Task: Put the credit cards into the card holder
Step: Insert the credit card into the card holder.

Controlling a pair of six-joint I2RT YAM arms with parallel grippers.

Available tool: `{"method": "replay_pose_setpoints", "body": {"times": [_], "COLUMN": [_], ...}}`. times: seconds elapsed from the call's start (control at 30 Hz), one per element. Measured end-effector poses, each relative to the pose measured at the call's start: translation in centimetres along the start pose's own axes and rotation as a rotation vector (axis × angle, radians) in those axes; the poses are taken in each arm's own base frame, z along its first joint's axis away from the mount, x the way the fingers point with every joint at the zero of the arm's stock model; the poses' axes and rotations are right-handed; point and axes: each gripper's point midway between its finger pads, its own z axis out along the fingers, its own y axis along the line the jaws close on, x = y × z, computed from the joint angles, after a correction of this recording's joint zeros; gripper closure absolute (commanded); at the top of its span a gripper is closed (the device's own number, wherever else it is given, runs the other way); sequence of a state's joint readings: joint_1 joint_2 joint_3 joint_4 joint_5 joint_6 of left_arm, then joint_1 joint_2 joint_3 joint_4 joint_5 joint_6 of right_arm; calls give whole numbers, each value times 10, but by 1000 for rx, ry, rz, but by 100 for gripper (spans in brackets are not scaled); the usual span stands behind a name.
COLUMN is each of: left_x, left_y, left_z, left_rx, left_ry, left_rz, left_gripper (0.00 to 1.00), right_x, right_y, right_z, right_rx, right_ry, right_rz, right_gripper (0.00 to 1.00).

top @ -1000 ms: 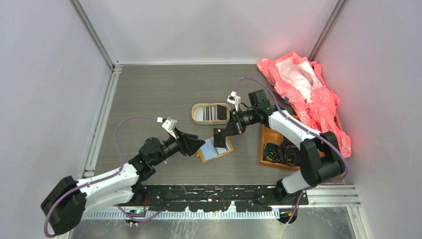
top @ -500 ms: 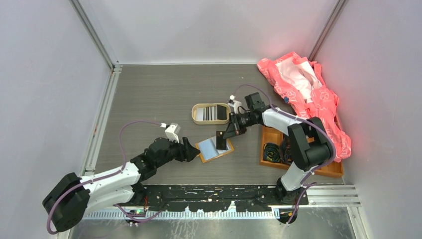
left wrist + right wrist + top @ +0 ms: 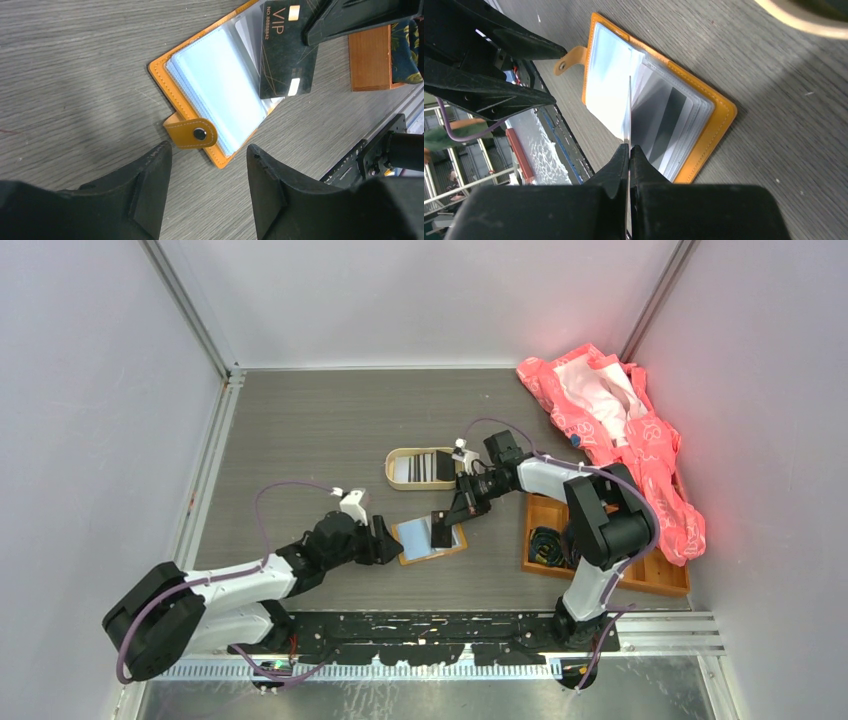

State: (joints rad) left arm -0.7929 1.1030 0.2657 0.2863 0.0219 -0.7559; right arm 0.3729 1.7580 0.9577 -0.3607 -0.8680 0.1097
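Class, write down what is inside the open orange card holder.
Stacked clear sleeves, one showing a grey card; the right hand holds a black VIP card over them. Lower sleeves are covered.

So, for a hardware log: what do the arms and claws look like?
Both the left arm and right arm have white shells between bulky black joints, each trailed by a thin purple cable. A small white block sits at each wrist. The left claw and right claw are matte black with wedge-shaped fingers.

The black card [image 3: 287, 55] over the open card holder [image 3: 220, 85] reads "VIP" in gold. Beside it runs a small line, seemingly "NO. 8888842", too fine to confirm.
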Motion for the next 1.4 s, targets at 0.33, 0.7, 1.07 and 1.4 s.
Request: {"method": "replay_pose_setpoints", "body": {"times": [0.33,0.7,1.07,1.4], "left_x": [-4,-6,-6,-8], "left_y": [-2,3,3,4], "left_z": [16,27,27,34], "left_rx": [-45,-96,-100,-118], "left_ry": [44,65,73,90], "left_rz": [0,4,15,29], "left_gripper": [52,55,53,56], "right_x": [0,-6,-7,8], "right_y": [3,2,-5,-7], "right_z": [4,8,12,22], "right_rx": [-32,-45,-15,-5], "right_ry": [11,-6,-11,46], "right_rz": [42,86,132,167], "right_gripper": [99,99,99,99]}}
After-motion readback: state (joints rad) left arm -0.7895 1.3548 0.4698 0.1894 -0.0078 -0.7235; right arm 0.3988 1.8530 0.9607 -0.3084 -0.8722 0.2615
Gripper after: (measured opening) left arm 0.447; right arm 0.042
